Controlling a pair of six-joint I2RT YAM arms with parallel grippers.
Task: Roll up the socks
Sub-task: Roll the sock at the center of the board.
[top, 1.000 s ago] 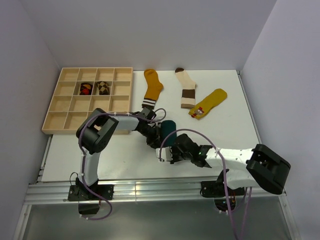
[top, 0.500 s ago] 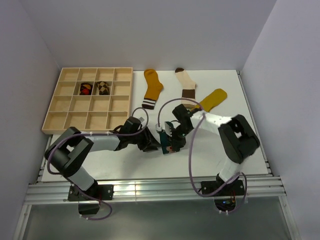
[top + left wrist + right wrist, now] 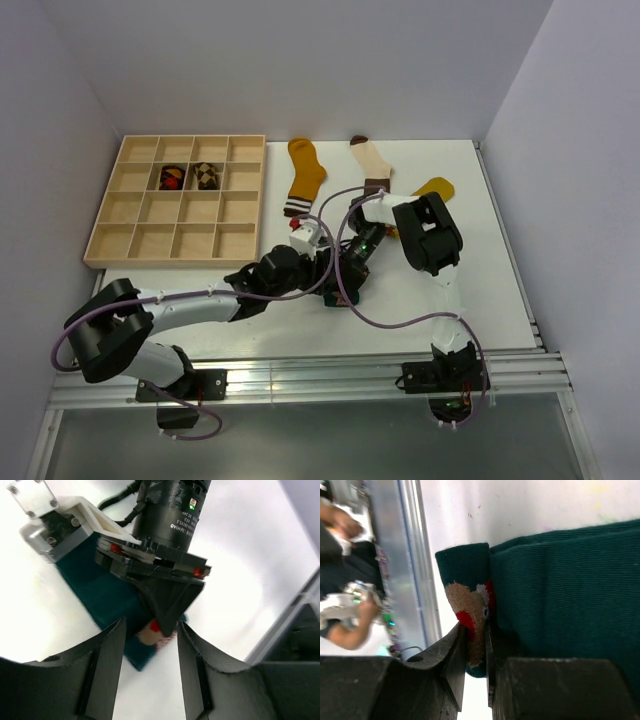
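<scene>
A teal sock [image 3: 337,295] lies folded on the white table at the middle; it also shows in the left wrist view [image 3: 102,597] and the right wrist view [image 3: 560,575]. My right gripper [image 3: 476,630] is shut on the sock's end, which bears a tan and red mark [image 3: 470,615]. It comes down on the sock from behind [image 3: 345,278]. My left gripper [image 3: 150,647] is open and empty, with its jaws just short of that same end, to the left of it [image 3: 318,272]. Mustard [image 3: 303,175], cream [image 3: 373,175] and yellow [image 3: 436,186] socks lie flat at the back.
A wooden compartment tray [image 3: 130,245] stands at the back left with two rolled socks [image 3: 173,177] [image 3: 206,175] in its second row. The right arm's elbow [image 3: 425,235] covers part of the yellow sock. Cables loop over the table's middle.
Both arms have swung: the left arm now stretches in from the lower left, and the right arm has folded back over the sock. The teal sock has stayed where it was.
</scene>
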